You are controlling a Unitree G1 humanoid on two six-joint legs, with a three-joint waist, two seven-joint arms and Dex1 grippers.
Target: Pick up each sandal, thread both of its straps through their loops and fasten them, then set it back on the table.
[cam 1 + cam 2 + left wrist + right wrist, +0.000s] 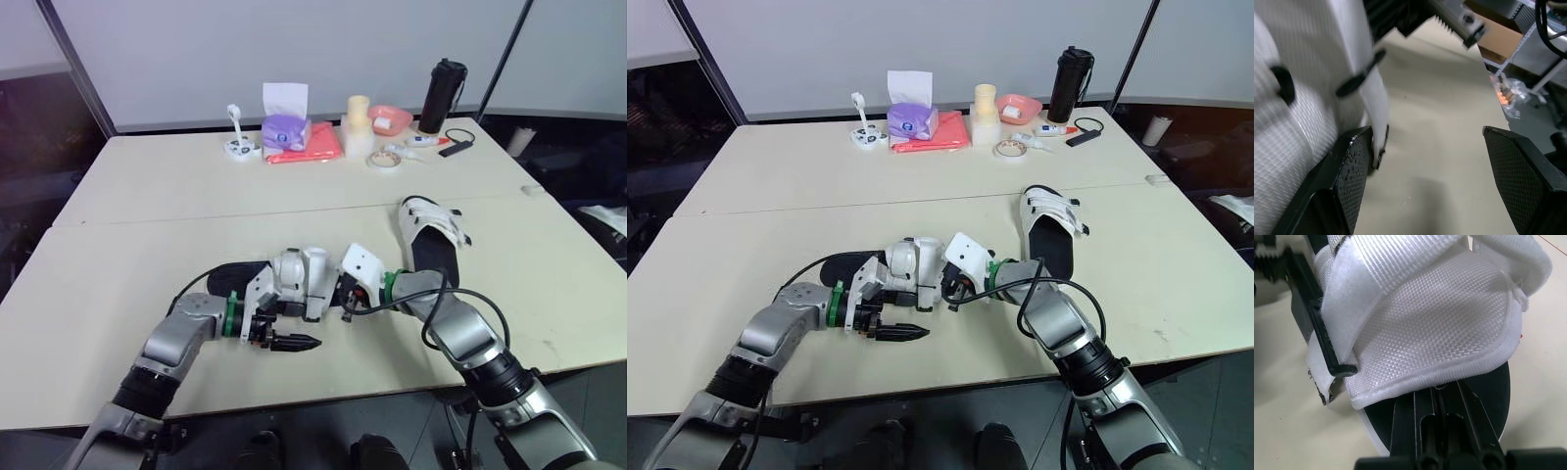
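**Near sandal (304, 279), lower centre of the head view.** It rests on the worktop (147, 215) between the two hands. The right hand (1440, 401) is closed on the edge of the white woven upper, above the black insole, and steadies the shoe. The left hand (294, 343) is spread wide. One of its pads (1354, 176) touches the free end of a white strap (1376, 107), which hangs below a black loop (1359, 81) and appears to pass through it.

We judge the step in hand to be seizing this strap end for fastening. To do it well, we would close the left hand on the very tip of the strap and keep the right hand firm so that the sole cannot slide. We would then draw the strap taut before pressing it flat.

The second sandal (431, 230) lies at centre right, well apart, and its straps look done up. A tissue box (284, 127) and a black bottle (443, 96) stand along the upper edge of the worktop.
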